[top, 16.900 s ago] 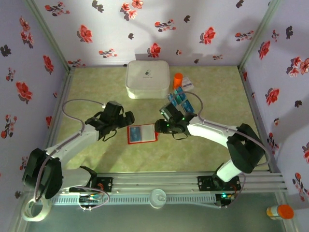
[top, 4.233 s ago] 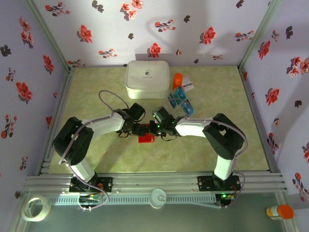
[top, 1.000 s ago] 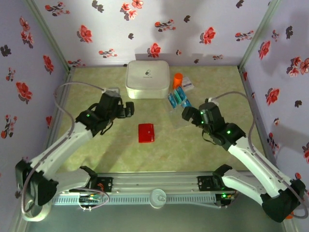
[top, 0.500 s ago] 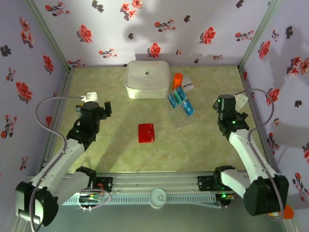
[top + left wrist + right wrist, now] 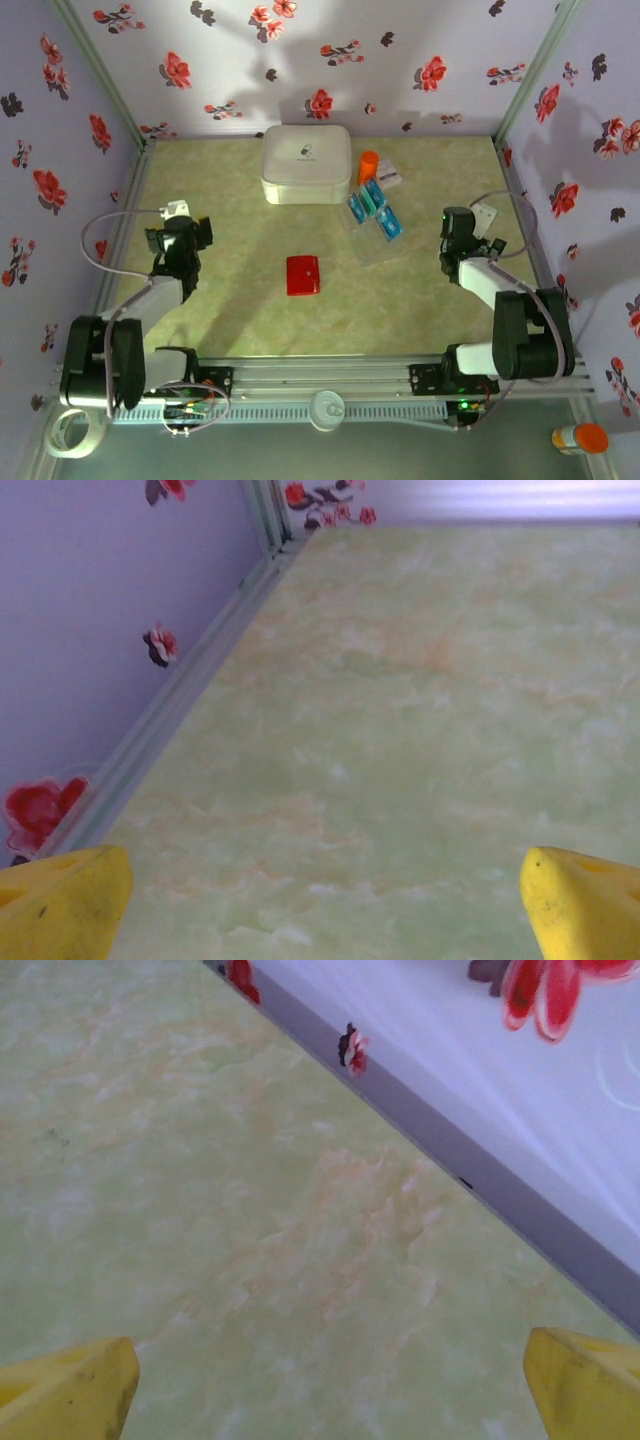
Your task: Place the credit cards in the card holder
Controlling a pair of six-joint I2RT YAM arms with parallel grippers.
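From above, the red card holder (image 5: 303, 275) lies shut and flat near the middle of the green table (image 5: 240, 330), apart from both arms. The blue credit cards (image 5: 376, 209) lie in a loose row on a clear sheet (image 5: 372, 243) behind and to the right of it, between the white box (image 5: 306, 163) at the back and the right gripper (image 5: 458, 226). A small orange cup (image 5: 368, 163) and a white packet (image 5: 390, 177) sit just beside the far end of the cards. The left gripper (image 5: 184, 236) is near the left wall (image 5: 60, 150), well away from the holder; the right gripper is near the right side of the table, beside the cards but not touching them

In the left wrist view, two yellow fingertips (image 5: 62, 902) sit in the bottom corners, spread wide apart, with bare table between them and the flowered wall running along the left

In the right wrist view, the yellow fingertips (image 5: 67, 1388) are likewise spread wide, over bare table, with the right wall (image 5: 480, 1070) crossing the upper right corner
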